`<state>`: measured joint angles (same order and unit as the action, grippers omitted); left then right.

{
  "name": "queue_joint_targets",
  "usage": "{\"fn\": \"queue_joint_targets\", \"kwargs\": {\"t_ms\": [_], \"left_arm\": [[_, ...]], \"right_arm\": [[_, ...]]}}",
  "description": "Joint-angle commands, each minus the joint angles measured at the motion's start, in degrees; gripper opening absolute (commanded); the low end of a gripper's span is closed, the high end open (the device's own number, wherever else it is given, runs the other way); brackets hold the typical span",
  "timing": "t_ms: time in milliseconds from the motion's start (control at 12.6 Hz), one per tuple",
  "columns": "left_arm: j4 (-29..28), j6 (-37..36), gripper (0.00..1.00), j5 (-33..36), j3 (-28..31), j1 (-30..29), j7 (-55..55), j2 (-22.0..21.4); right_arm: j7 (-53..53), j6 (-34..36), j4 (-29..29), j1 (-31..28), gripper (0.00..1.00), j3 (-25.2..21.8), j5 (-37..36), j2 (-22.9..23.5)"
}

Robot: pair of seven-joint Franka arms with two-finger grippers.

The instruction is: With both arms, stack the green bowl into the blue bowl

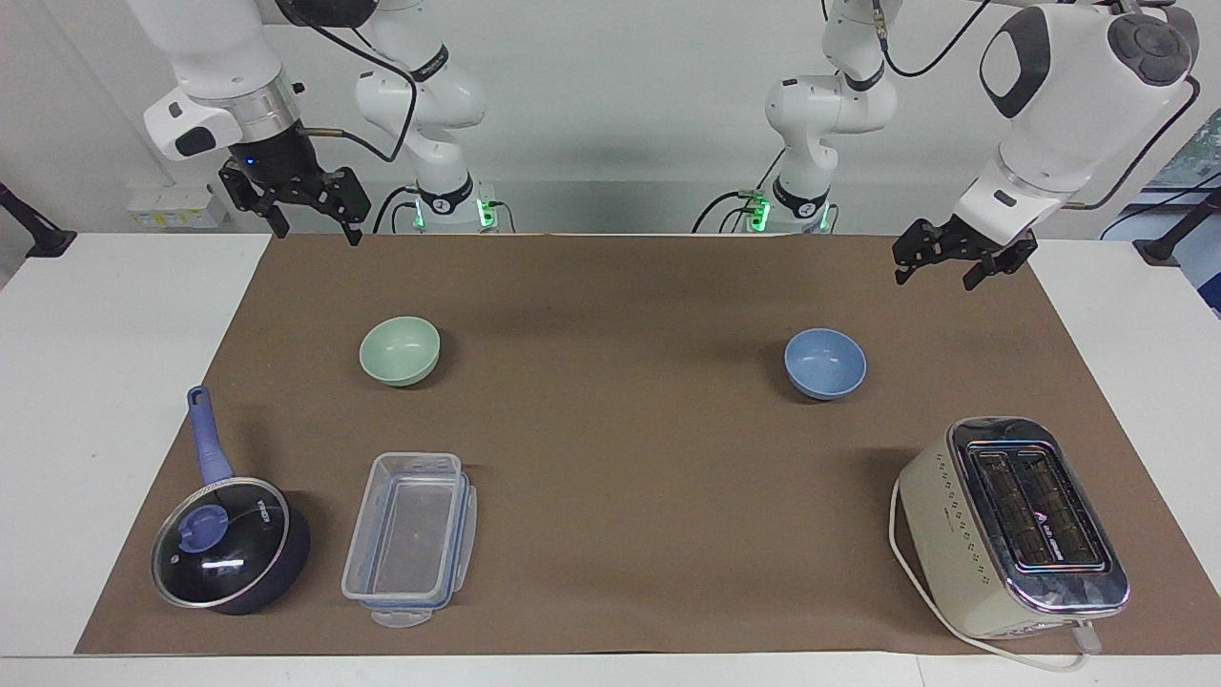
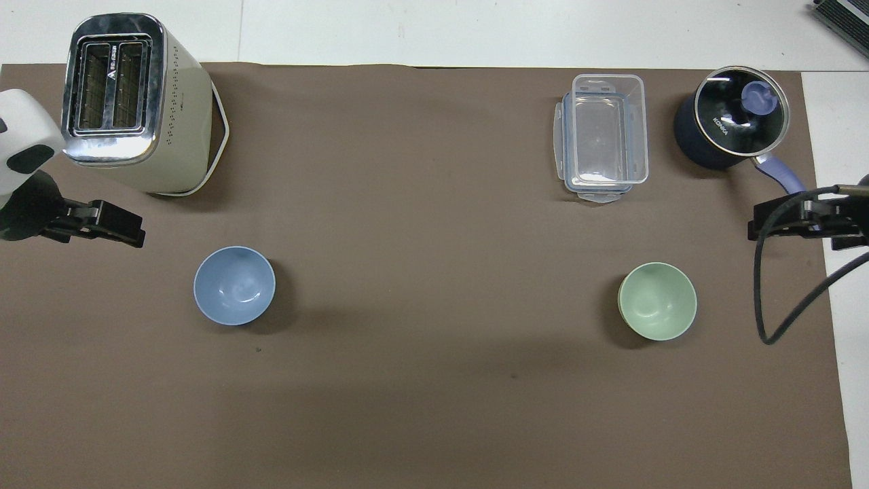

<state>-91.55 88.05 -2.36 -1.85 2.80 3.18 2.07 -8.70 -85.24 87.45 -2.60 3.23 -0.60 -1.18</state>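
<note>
Right, both arms hang raised with nothing in them. The right gripper [image 1: 315, 224] sits at the upper left of the facing view, over the mat's side edge; its fingers stand apart. The left gripper [image 1: 940, 272] hovers at the upper right of that view, jaws spread too, gripping nothing.

The green bowl [image 1: 400, 351] is a small round pale mint piece, plain and matte, upright on the brown mat [image 1: 610, 477], left of centre in the facing view and at the lower right of the overhead view. The blue bowl [image 1: 825, 363] is its twin in size, a soft periwinkle, also upright, right of centre in the facing view. The two bowls rest well apart, in one row across the mat, each showing its bare inside.

Lower in the facing view: a dark blue saucepan [image 1: 234, 544] with a glass lid and a blue handle at the lower left, a clear plastic food container [image 1: 410, 539] just beside it, and a cream two-slot toaster [image 1: 1016, 525] with a chrome top at the lower right, its white cord trailing round it
</note>
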Motion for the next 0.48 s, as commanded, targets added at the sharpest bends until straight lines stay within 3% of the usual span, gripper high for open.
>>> {"fn": "queue_joint_targets", "kwargs": {"t_ms": [0,397], "left_arm": [[0.32,-1.47,1.0,1.39,0.45,1.06,-0.55,-0.23],[-0.47,-0.51,1.0,1.22,0.45,0.63,-1.16,-0.4]], "right_arm": [[-0.35,0.69,-1.41,-0.82,1.0,0.28,0.59,0.75],[-0.35,0.69,-1.05,-1.0,1.0,0.11,0.6,0.48]]}}
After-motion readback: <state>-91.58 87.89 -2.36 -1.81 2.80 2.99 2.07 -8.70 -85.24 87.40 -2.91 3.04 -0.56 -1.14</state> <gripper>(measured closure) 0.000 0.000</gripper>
